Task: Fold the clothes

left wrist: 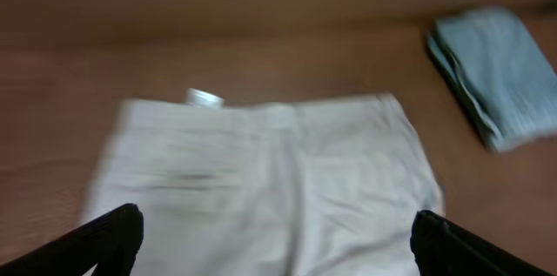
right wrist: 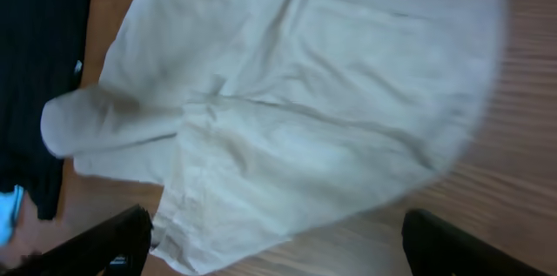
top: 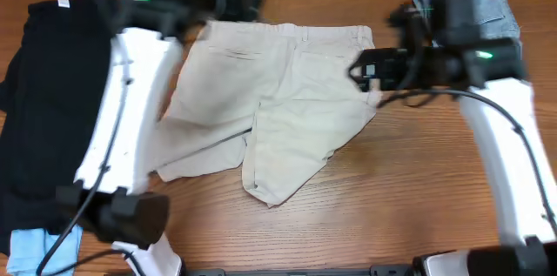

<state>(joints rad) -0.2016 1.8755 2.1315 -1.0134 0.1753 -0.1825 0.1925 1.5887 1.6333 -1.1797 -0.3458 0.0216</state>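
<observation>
The beige shorts point(top: 270, 102) lie spread flat on the table's middle, waistband at the back, legs toward the front. They fill the left wrist view point(left wrist: 270, 180), where a small white label point(left wrist: 204, 97) shows at the waistband, and the right wrist view point(right wrist: 296, 102). My left gripper point(left wrist: 274, 241) is open and empty, hovering over the shorts near the waistband's left end. My right gripper point(right wrist: 278, 241) is open and empty, above the shorts' right edge.
A black T-shirt point(top: 48, 102) lies at the left. A folded light-blue denim garment point(top: 474, 2) sits at the back right, also in the left wrist view point(left wrist: 500, 71). A light-blue cloth point(top: 35, 248) lies at the front left corner. Bare wood point(top: 365, 215) is in front.
</observation>
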